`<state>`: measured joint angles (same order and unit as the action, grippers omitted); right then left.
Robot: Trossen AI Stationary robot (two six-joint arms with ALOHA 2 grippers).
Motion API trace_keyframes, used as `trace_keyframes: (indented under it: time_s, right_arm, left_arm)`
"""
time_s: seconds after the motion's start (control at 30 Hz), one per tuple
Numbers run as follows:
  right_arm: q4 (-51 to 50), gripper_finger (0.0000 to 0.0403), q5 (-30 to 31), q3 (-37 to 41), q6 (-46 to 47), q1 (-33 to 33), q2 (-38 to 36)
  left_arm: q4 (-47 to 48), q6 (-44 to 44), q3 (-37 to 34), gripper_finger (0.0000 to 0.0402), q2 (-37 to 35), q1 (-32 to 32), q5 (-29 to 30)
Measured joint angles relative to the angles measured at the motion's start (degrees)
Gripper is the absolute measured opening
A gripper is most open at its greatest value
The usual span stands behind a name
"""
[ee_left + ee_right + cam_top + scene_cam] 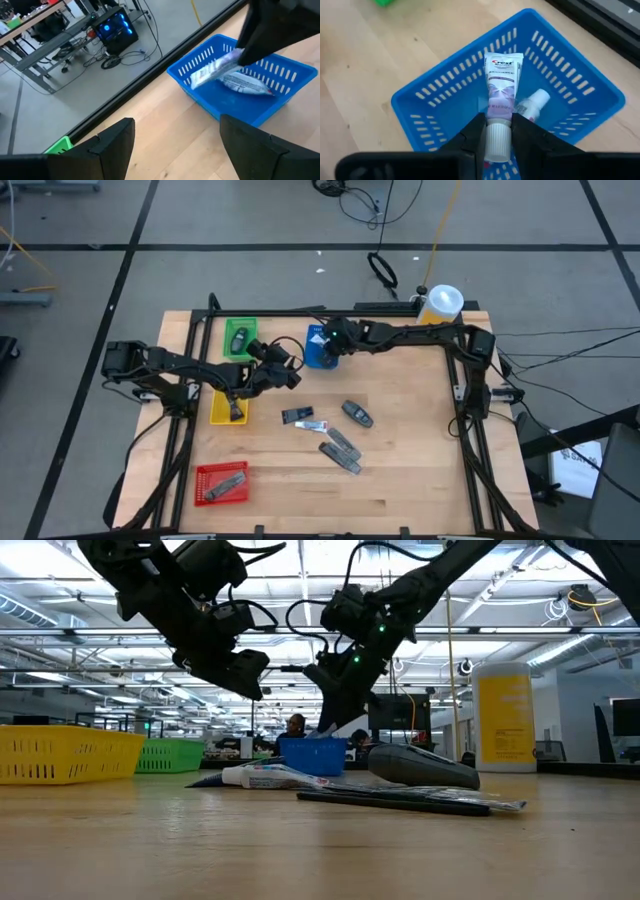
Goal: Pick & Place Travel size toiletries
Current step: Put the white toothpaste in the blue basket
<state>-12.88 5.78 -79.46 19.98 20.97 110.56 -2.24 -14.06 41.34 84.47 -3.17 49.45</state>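
The blue tray (312,358) stands at the table's far middle. My right gripper (324,343) (497,123) hangs over it, shut on a white and purple toothpaste tube (502,80). A second whitish tube (532,104) lies on the tray's floor. My left gripper (292,366) (175,137) is open, just left of the blue tray and above the table, touching nothing. Still on the wood are a black tube (296,416), a whitish tube (311,426), a dark bottle (358,414) and two grey packets (341,450). My right gripper pinches the toothpaste tube at its white cap end (496,142) between the two fingers (475,132), coming from above and pointing down into the blue tray. The tube hangs slanted below the fingers, its flat crimped end (503,59) lowest, inside the tray walls; whether it touches the floor I cannot tell.
A green tray (238,338) and a yellow tray (226,406) sit on the left, each holding a dark item, and a red tray (220,483) with a grey packet is at the near left. A big yellow canister (440,304) stands at the far right corner. Black frame rails run along the table's sides.
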Motion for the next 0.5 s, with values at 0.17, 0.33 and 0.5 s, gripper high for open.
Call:
trace_keyframes:
  time_s: [0.17,0.33,0.5]
  right_arm:
    - [1.0,0.0071,0.0,0.1,1.0,0.1,1.5]
    - [1.6,0.009,-0.1,0.0,1.4,0.1,1.2]
    - [1.7,0.014,-0.1,0.0,0.7,0.1,1.2]
  left_arm:
    - [0.5,-0.1,0.0,0.0282,0.0,0.3,0.0]
    - [0.6,-0.2,0.0,0.0282,0.0,0.9,0.0]
    - [0.6,-0.1,0.0,0.0282,0.0,1.4,0.0]
